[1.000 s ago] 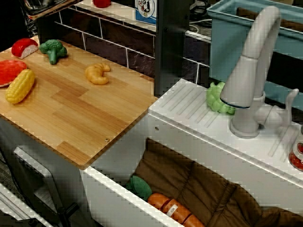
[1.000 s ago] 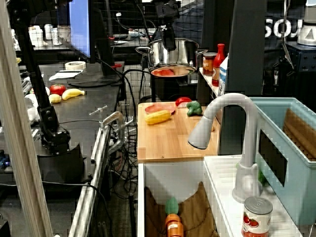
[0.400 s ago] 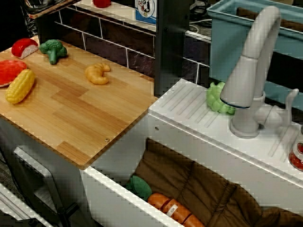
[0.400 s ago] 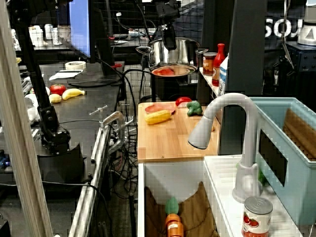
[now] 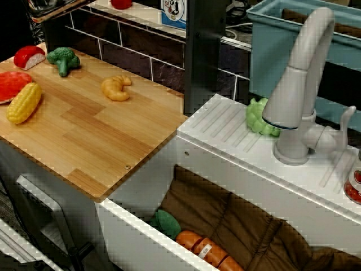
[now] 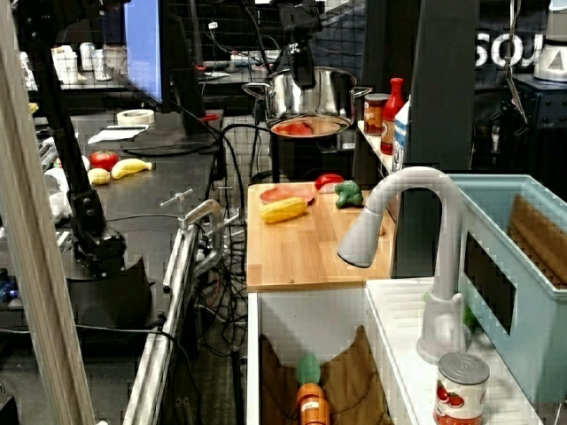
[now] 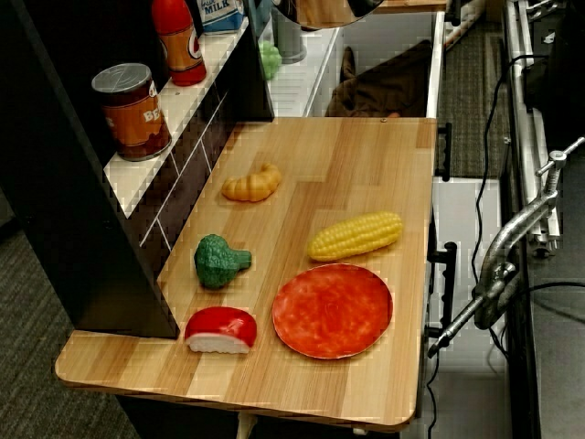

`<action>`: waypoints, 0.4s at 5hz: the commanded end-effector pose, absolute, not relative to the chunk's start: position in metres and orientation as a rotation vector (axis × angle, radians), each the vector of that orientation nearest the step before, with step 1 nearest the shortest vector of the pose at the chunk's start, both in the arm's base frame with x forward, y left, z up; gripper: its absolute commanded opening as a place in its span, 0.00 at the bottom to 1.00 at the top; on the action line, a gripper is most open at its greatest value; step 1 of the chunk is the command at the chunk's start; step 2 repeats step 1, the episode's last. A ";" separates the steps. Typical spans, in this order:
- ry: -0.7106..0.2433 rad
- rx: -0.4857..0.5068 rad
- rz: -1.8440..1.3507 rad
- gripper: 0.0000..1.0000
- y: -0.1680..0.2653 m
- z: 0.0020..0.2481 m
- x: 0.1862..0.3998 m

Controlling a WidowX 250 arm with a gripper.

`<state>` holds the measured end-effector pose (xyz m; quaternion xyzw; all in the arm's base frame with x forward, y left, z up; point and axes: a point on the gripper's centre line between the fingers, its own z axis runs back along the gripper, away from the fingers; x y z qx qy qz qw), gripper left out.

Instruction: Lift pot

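Carrot pieces [image 6: 311,403] lie at the bottom centre of the side view, inside the sink [image 6: 266,341] on a brown cloth [image 6: 350,376], with a tomato can [image 6: 461,388] at lower right beside the white faucet [image 6: 416,248]. Mid-frame, the wooden counter [image 6: 306,252] carries a corn cob [image 6: 283,210], red plate [image 6: 286,193] and broccoli [image 6: 348,194]. Farther back, at upper centre, the pot [image 6: 306,93] hangs in the air above the counter's far end, the red plate mirrored in its shiny underside. The gripper [image 6: 302,69] reaches down over its rim; whether the jaws clamp the rim cannot be told.
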<state>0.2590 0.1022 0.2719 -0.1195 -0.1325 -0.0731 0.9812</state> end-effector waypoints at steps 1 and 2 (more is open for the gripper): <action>-0.315 -0.207 -0.147 0.00 0.108 0.286 0.259; -0.315 -0.207 -0.147 0.00 0.108 0.286 0.259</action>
